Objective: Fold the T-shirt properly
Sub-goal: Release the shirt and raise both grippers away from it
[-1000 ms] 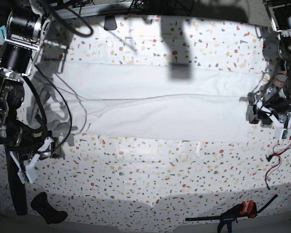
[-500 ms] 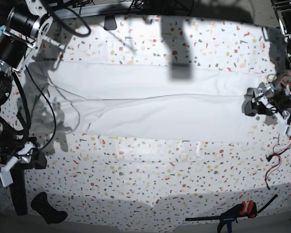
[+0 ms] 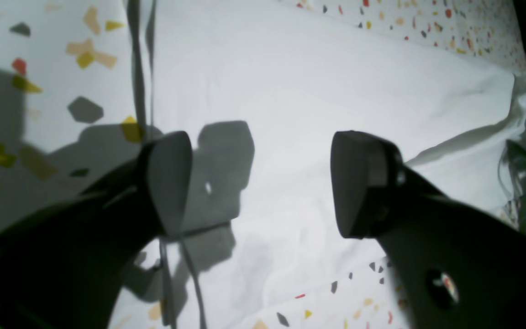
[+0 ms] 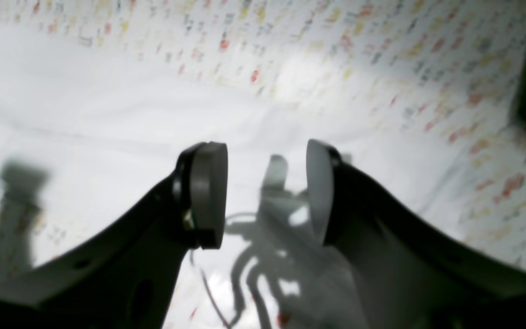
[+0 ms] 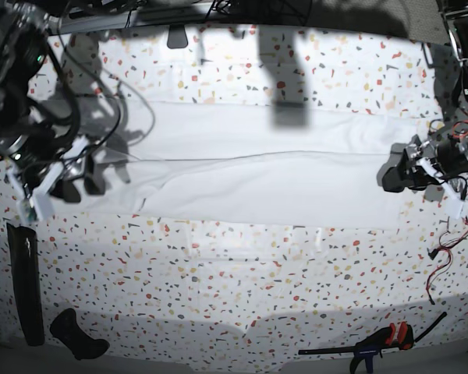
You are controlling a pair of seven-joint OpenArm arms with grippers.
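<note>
While the T-shirt [image 5: 257, 167] lies stretched out as a long, narrow band on the speckled surface [image 5: 242, 296], both arms sit at its 2 short ends with nothing held. Seen from the left wrist camera, the left gripper [image 3: 258, 183] has its fingers [image 3: 169, 180] spread wide — only flat white cloth shows in the gap between them, and no fabric is pinched. Seen from the right wrist camera, the right gripper [image 4: 266, 194] has its fingers [image 4: 208, 192] parted as well, though less widely, with bare cloth and its own shadow below them.

A lengthwise crease [image 5: 273, 156] runs along the middle of the shirt, so I judge the sides are already folded in and the step in hand is the crosswise fold, end over end. In the base view each gripper hangs just beside an end edge rather than around it.

The next move likely calls for lowering the fingers so that 1 slips under the layered edge, closing on all layers together, then lifting and carrying that end across. A risk in any later grasp — catching only the top layer would pull the earlier fold apart.
</note>
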